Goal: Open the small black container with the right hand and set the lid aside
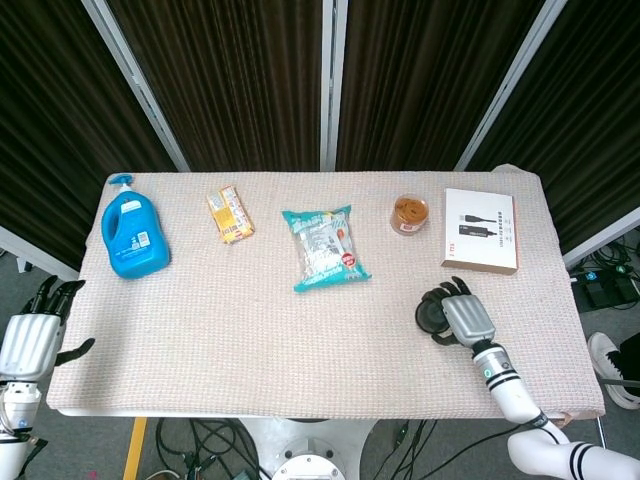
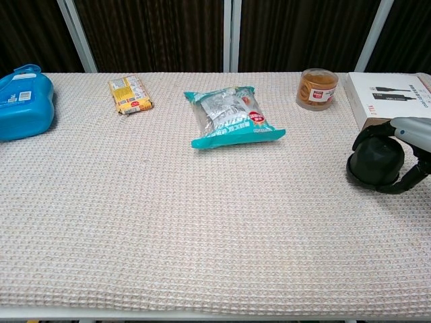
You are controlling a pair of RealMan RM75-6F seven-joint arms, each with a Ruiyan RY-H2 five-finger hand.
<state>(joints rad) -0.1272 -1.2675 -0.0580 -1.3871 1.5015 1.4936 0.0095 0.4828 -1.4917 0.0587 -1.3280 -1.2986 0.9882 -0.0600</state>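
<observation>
Fingers [image 2: 369, 134] around black container [image 2: 375, 163], in front of white box

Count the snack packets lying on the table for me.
2: a small yellow packet at the back left beside the blue bottle, and a teal bag at mid-table. None seems hidden.
</observation>
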